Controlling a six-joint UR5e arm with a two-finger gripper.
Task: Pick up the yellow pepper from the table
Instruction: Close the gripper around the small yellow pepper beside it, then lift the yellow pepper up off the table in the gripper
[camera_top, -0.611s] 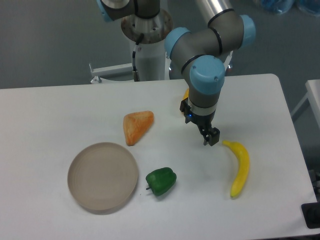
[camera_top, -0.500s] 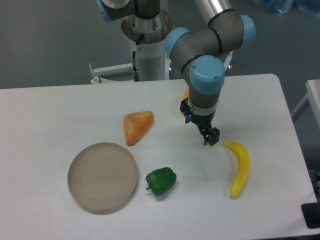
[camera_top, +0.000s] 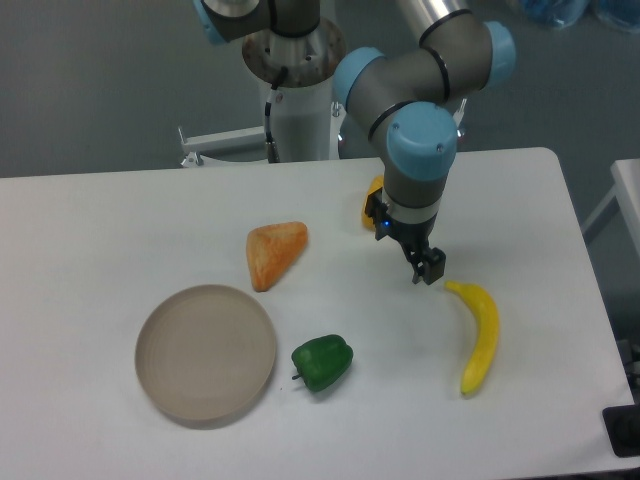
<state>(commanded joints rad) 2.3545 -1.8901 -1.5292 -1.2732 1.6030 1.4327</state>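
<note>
Gripper (camera_top: 428, 270), jaw state unclear, hangs over the table (camera_top: 120, 220), yellow pepper (camera_top: 371, 201) behind it, mostly hidden.

You'll find the small glossy yellow-orange pepper (camera_top: 372, 197) on the far right part of the large flat white table (camera_top: 120, 220). Only a sliver shows; the rest is hidden.

Dull grey-blue wall (camera_top: 90, 80) behind, white metal frame (camera_top: 222, 142) low against it.
</note>
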